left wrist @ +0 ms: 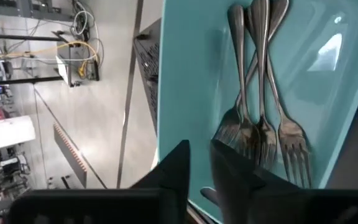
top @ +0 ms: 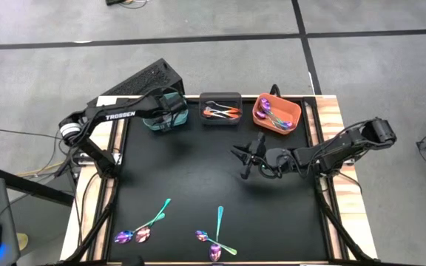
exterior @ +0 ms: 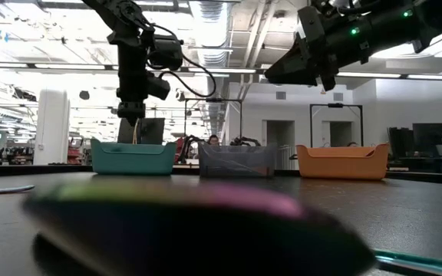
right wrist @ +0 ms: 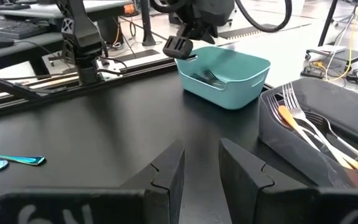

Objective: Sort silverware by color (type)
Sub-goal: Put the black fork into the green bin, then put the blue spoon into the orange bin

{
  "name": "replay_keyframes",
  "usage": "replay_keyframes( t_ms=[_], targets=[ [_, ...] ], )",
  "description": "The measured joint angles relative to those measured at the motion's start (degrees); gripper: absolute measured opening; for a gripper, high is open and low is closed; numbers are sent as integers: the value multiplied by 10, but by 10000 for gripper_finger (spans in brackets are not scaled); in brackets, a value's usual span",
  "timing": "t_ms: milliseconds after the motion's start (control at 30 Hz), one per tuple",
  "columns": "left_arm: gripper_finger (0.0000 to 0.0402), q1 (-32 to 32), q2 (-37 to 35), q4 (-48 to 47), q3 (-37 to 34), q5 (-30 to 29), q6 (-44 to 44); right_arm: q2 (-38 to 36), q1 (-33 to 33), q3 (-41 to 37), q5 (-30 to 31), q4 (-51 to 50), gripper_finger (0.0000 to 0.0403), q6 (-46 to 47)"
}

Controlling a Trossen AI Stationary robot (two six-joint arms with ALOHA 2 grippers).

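Several iridescent purple-teal spoons lie flat on the black mat near the front edge, one group at the left (top: 143, 225) and one at the middle (top: 214, 236). At least four silver forks (left wrist: 260, 118) lie in the teal bin (top: 165, 117). My left gripper (left wrist: 199, 165) hovers over that bin, slightly open and empty. My right gripper (top: 244, 161) hangs open and empty over the middle of the mat, in front of the dark grey bin (top: 220, 108) and the orange bin (top: 276, 114).
The three bins stand in a row at the mat's far edge. The grey bin holds orange-handled forks (right wrist: 316, 130); the orange bin holds iridescent pieces (top: 271, 111). A blurred iridescent piece (exterior: 183, 211) fills the low view's foreground. A black box (top: 143, 80) stands behind the teal bin.
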Motion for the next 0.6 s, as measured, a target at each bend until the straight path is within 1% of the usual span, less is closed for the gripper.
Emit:
replay_keyframes(
  t_ms=[133,233,300,400,467,600],
  targets=[
    [110,-3,-10,-38,0,0,-43,0,1,0,0,0,118,0],
    [152,-8,-29,-75,0,0,-100,0,5,0,0,0,118,2],
    [172,-18,-47,-102,0,0,-139,0,11,0,0,0,118,3],
    [187,-52,-91,-117,-14,0,-193,0,25,0,0,0,118,4],
    [188,-90,-129,-117,-28,14,-223,0,38,0,0,0,118,4],
    [183,-196,-202,-114,-67,105,-306,0,68,0,0,-5,118,4]
  ],
)
